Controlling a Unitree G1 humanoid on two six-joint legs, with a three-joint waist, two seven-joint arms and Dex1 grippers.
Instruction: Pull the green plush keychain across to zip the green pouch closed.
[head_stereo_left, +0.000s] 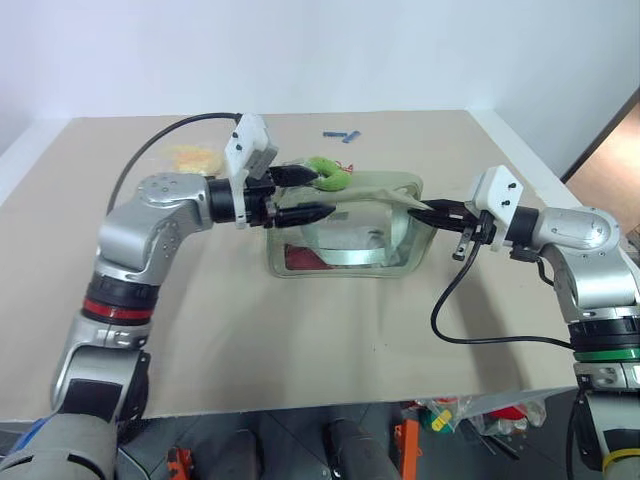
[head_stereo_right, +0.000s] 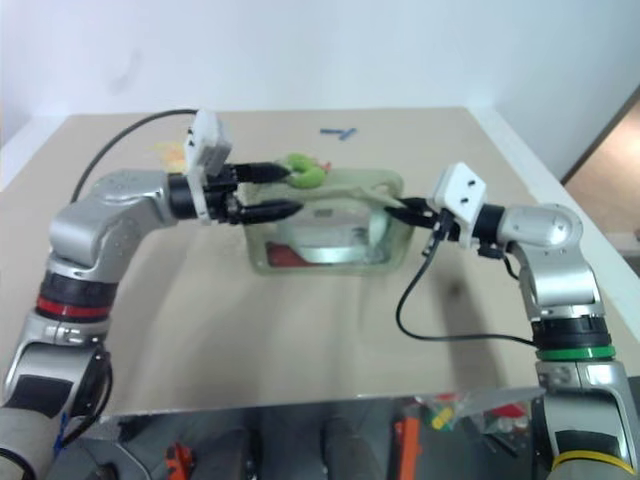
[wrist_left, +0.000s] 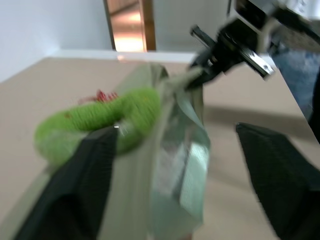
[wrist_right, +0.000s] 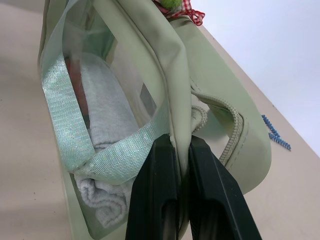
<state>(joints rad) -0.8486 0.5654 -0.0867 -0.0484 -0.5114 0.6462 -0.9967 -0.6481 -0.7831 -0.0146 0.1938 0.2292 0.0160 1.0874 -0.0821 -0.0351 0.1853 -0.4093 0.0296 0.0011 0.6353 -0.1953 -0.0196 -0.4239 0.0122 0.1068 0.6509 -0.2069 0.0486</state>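
lab-like room: bare beige table (head_stereo_left: 300, 350), plain white walls (head_stereo_left: 300, 50)

The boxy sage-green pouch (wrist_right: 220, 80) is made of smooth, matt fabric with glossy clear plastic windows and woven webbing straps. The lime-green plush keychain (wrist_left: 100, 117) is fuzzy. The beige tabletop (head_stereo_left: 300, 330) is seen as matt.

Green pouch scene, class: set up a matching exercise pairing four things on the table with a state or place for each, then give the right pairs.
Column one:
1. left pincer
2. right pincer
3. green plush keychain
4. blue bits

Column two:
A. shut on the end of the green pouch
B. lying apart, on the table beyond the pouch
C. open, fingers spread at the pouch's top
D. resting on top of the pouch by the upper finger

Pairs: 1-C, 2-A, 3-D, 4-B
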